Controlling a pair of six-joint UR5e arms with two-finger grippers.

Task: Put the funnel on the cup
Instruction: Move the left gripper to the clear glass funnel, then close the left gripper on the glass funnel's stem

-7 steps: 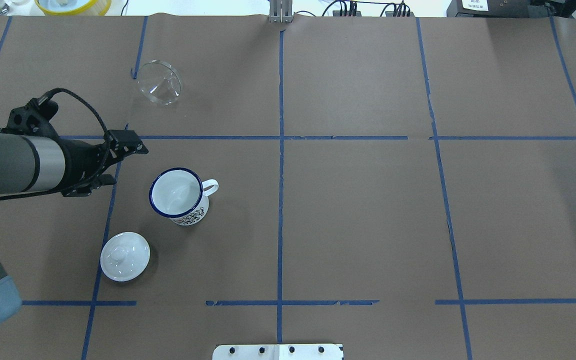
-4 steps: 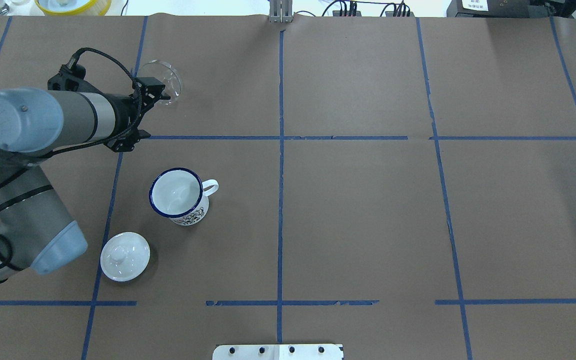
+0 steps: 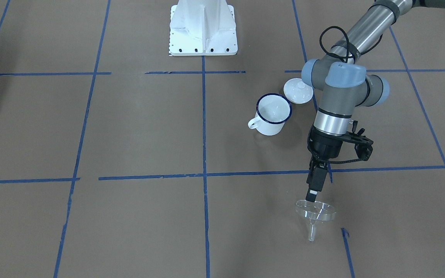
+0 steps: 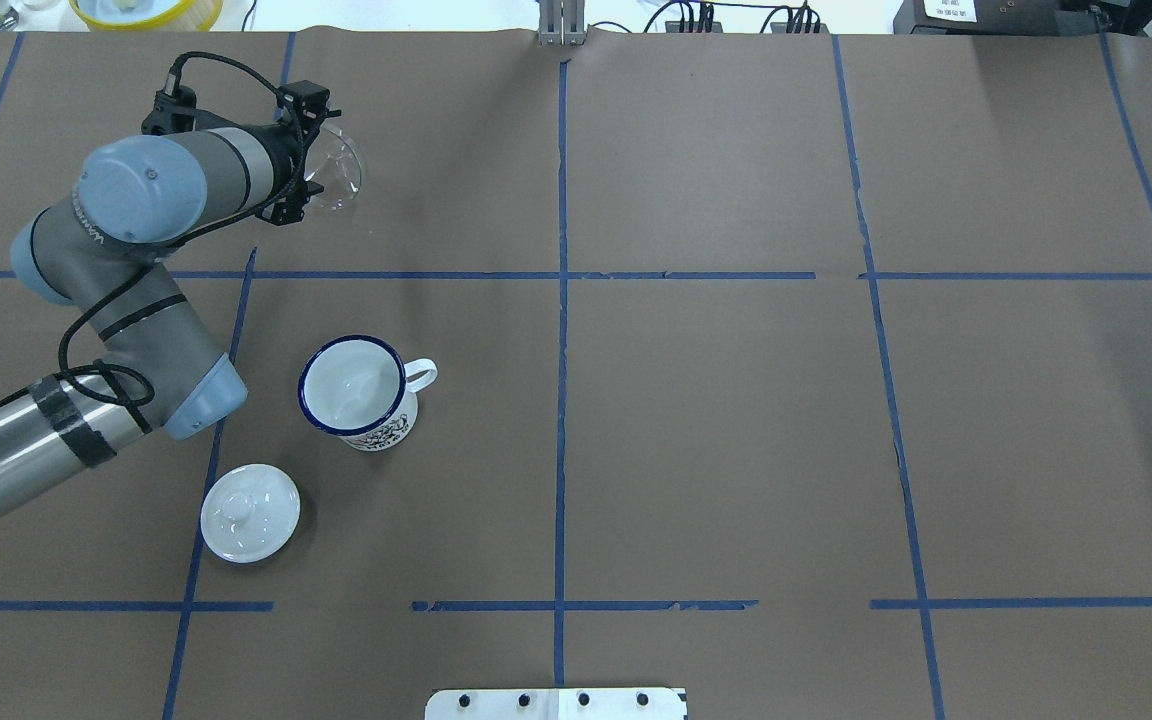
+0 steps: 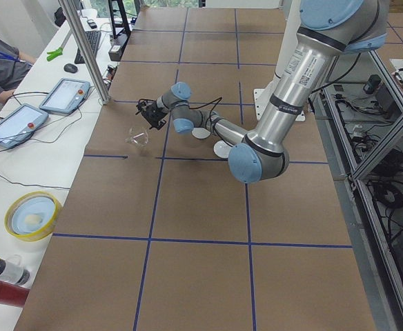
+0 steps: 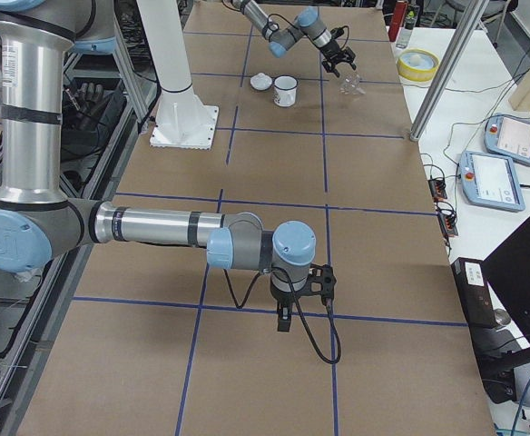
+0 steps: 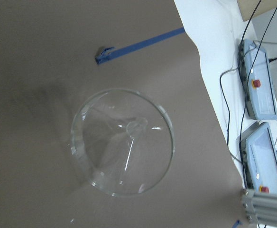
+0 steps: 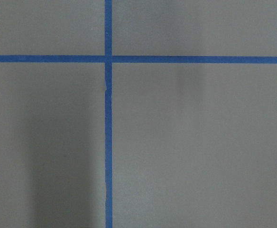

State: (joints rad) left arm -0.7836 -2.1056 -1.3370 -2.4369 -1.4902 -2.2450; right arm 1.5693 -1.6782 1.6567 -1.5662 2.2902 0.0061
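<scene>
Funnel (image 7: 122, 142): clear, wide round cone w/ thin stem.

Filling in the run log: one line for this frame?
phase: pre-grasp | left gripper: at funnel rim, jaws open | funnel: lying tilted on table | cup: upright, nothing on it | right gripper: away, state unclear

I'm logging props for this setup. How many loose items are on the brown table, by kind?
Clear funnel: 1
Enamel mug: 1
White knobbed lid: 1
Total: 3
</scene>
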